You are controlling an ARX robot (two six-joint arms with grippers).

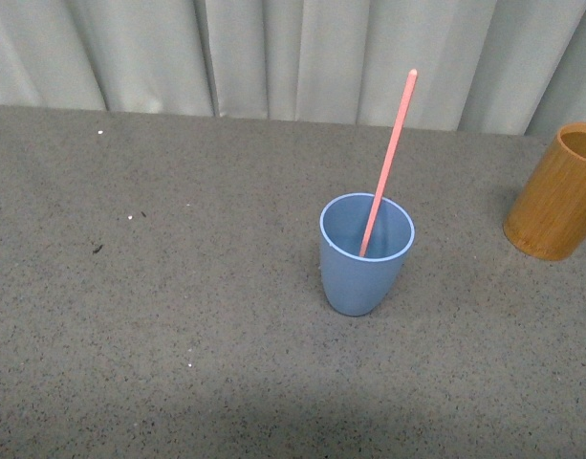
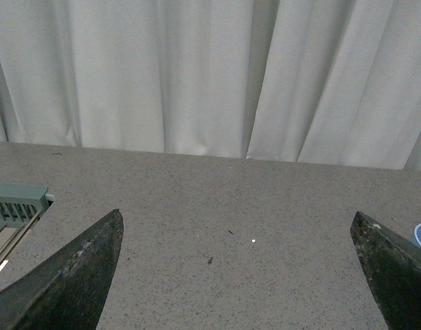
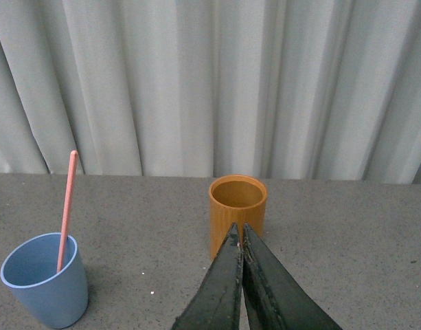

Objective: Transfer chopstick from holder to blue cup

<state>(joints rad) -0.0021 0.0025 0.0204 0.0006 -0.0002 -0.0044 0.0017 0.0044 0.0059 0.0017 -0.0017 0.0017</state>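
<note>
The front view looks down from above onto the grey desk [image 1: 178, 335], facing a pale curtain [image 1: 273, 53] across the top of the frame, with the blue cup [image 1: 365, 253] near centre and the holder [image 1: 558, 191] cut by the right edge. Both wrist views sit low, facing the same curtain, their jaws filling the lower frame. The right wrist view shares both cups with the front view; the left appears to catch only the blue cup's rim at its right edge.
</note>
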